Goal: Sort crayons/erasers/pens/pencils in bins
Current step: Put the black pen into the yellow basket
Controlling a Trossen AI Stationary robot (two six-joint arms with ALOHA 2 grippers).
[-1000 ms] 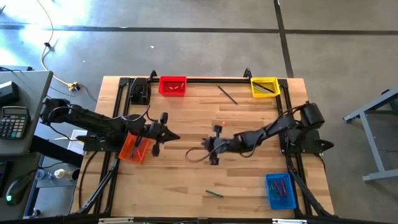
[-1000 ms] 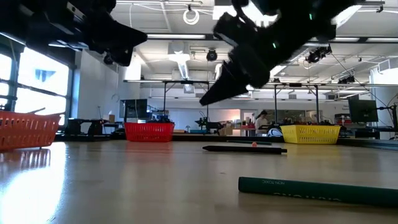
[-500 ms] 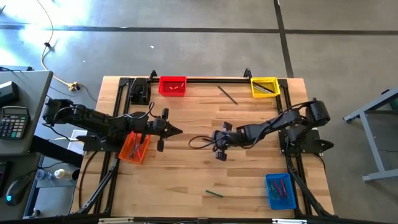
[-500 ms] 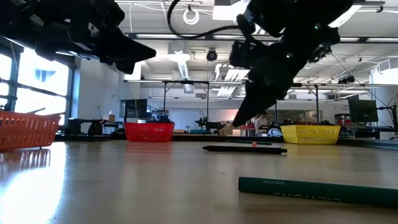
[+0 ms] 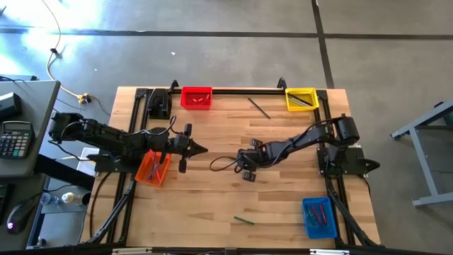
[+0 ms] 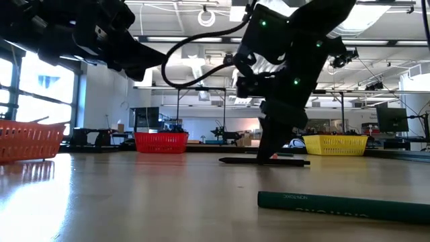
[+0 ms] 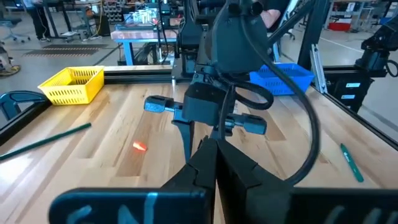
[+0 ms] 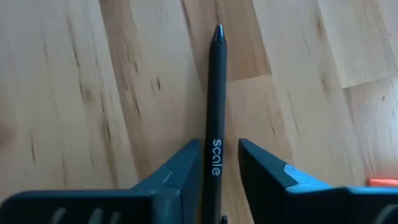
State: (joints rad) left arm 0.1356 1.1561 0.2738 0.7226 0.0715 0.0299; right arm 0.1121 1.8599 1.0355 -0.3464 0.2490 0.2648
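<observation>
While the right hand (image 8: 219, 163) points down onto the middle of the wooden worktop (image 5: 212, 198), its two fingers stand a little apart on either side of a black pen (image 8: 214, 118) that lies flat on the wood. The fingers are close beside the pen, and I cannot tell if they touch it; the pen is not lifted. A small orange eraser (image 7: 139, 146) lies on the worktop just beside this hand.

The left hand (image 7: 214, 163) hangs above the left part of the worktop, near the orange bin (image 5: 152, 168), with its fingers pressed together and nothing between them.

The red bin (image 5: 196, 98) stands at the far edge, left of the middle, and the yellow bin (image 5: 301, 98) at the far right corner, with a thin dark stick inside. Between these two bins a long dark pencil (image 5: 258, 108) lies on the wood at an angle. The blue bin (image 5: 319, 217) stands at the near right corner and holds some red and green sticks. A green pencil (image 5: 244, 220) lies alone on the near part of the worktop, well apart from both hands.
</observation>
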